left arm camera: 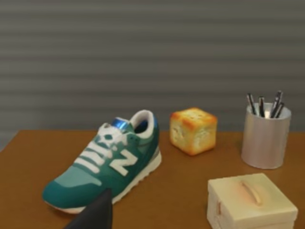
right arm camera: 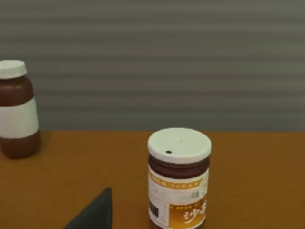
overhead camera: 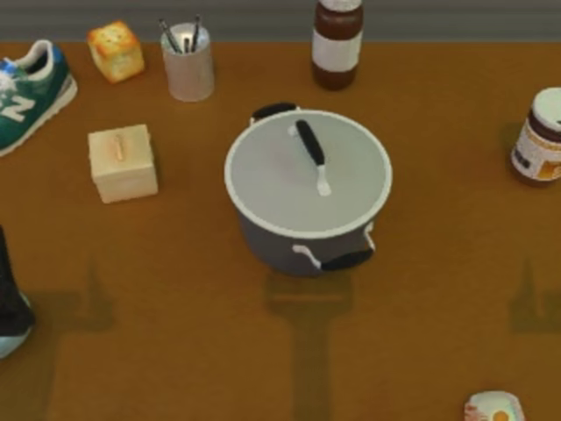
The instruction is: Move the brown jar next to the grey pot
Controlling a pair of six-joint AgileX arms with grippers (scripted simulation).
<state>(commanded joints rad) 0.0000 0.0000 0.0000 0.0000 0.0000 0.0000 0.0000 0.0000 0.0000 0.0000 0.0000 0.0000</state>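
You have the brown jar point(overhead camera: 538, 136) standing upright at the right edge of the counter point(overhead camera: 175, 298), well apart from the grey pot point(overhead camera: 308, 186), which sits near the counter's middle with its pale lid on and the black bar handle across it. In the right wrist view the jar point(right arm camera: 178, 179) shows a white round lid and a white-and-orange label with white characters on the orange band that you cannot read, plus a small barcode at the label's side. The taller dark brown bottle point(overhead camera: 337, 42) stands at the far edge beyond the pot, wearing a plain white label with no writing. Toward the far left corner lie a green sneaker point(overhead camera: 28, 92) with a white "N" on its side, a toasted bread cube point(overhead camera: 116, 51), a pale cup holding pens point(overhead camera: 188, 61) and, nearer the pot, a cream box point(overhead camera: 123, 163) with a lid handle. A small white-and-orange item point(overhead camera: 494, 409) sits at the near edge toward the right corner. Only a dark fingertip of the left hand point(left arm camera: 93, 214) and one of the right hand point(right arm camera: 93, 213) shows in each wrist view, so you cannot tell whether either hand is open or closed; neither touches anything.
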